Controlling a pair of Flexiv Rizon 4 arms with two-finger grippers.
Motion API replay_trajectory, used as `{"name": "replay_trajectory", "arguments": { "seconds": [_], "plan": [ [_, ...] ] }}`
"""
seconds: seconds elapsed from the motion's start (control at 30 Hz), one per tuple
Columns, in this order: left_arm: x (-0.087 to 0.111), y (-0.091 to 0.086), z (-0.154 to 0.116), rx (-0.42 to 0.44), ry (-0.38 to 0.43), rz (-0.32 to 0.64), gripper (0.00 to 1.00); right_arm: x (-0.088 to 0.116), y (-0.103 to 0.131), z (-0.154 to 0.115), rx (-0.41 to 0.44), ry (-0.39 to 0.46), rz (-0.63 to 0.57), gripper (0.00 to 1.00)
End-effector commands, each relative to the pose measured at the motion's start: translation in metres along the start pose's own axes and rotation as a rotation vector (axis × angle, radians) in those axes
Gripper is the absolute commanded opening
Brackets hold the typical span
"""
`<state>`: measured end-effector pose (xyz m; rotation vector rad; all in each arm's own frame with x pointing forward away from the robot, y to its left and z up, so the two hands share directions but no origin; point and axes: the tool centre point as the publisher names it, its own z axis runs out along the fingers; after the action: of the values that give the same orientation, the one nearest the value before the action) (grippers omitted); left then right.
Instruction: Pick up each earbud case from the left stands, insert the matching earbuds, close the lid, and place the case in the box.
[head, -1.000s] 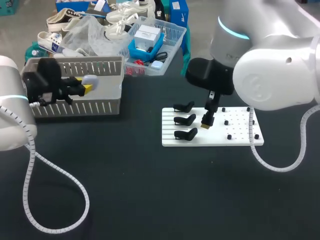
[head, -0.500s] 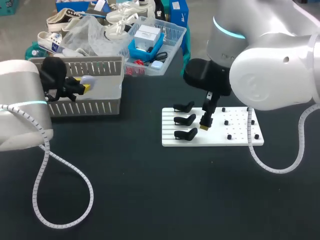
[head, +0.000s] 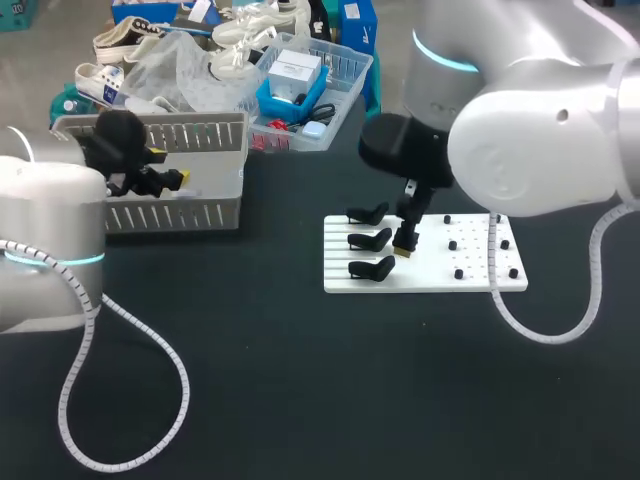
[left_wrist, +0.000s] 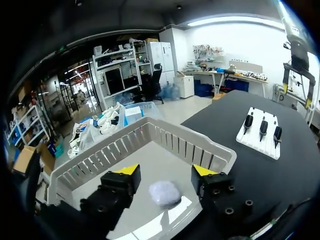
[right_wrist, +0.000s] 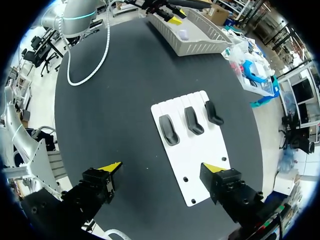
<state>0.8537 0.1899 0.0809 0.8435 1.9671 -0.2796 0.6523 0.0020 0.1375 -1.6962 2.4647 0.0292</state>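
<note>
A white earbud case (left_wrist: 165, 193) lies in the slatted box (left_wrist: 190, 145) beneath the open left end effector (left_wrist: 165, 170). All three black stands (right_wrist: 192, 121) are bare (only one case shows), the right end effector (right_wrist: 161, 167) open above them; little seems left.

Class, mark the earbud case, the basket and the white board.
earbud case (left_wrist: 165, 194), left wrist view, its top.
basket (left_wrist: 185, 145), left wrist view, its slatted wall.
white board (right_wrist: 193, 160), right wrist view, bare middle.

A black table (head: 300, 400) spans the scene.
</note>
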Motion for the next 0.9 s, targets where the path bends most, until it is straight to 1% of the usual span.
{"name": "replay_trajectory", "arguments": {
  "seconds": [0.03, 0.13, 0.23, 0.33, 0.5, 0.57, 0.7, 0.8, 0.9],
  "plan": [
    [-0.008, -0.014, -0.018, -0.053, -0.101, 0.028, 1.00, -0.001, 0.000, -0.002, 0.036, -0.007, 0.045, 1.00],
    [-0.024, -0.024, -0.027, -0.041, -0.174, 0.051, 1.00, 0.000, -0.009, -0.003, 0.080, -0.019, 0.171, 1.00],
    [-0.041, -0.040, -0.037, -0.011, -0.242, 0.075, 1.00, 0.005, -0.018, -0.006, 0.117, -0.039, 0.293, 1.00],
    [-0.056, -0.054, -0.044, 0.022, -0.288, 0.108, 1.00, 0.009, -0.024, -0.009, 0.147, -0.052, 0.379, 1.00],
    [-0.075, -0.082, -0.051, 0.100, -0.343, 0.163, 1.00, 0.013, -0.030, -0.012, 0.162, -0.071, 0.454, 1.00],
    [-0.081, -0.093, -0.055, 0.123, -0.351, 0.194, 1.00, 0.015, -0.032, -0.011, 0.164, -0.075, 0.477, 1.00],
    [-0.090, -0.110, -0.056, 0.169, -0.371, 0.216, 1.00, 0.019, -0.034, -0.009, 0.165, -0.078, 0.517, 1.00],
    [-0.094, -0.120, -0.054, 0.202, -0.359, 0.256, 1.00, 0.022, -0.037, -0.007, 0.163, -0.079, 0.552, 1.00],
    [-0.095, -0.131, -0.051, 0.255, -0.342, 0.291, 1.00, 0.029, -0.042, -0.004, 0.148, -0.089, 0.619, 1.00]
  ]
}}
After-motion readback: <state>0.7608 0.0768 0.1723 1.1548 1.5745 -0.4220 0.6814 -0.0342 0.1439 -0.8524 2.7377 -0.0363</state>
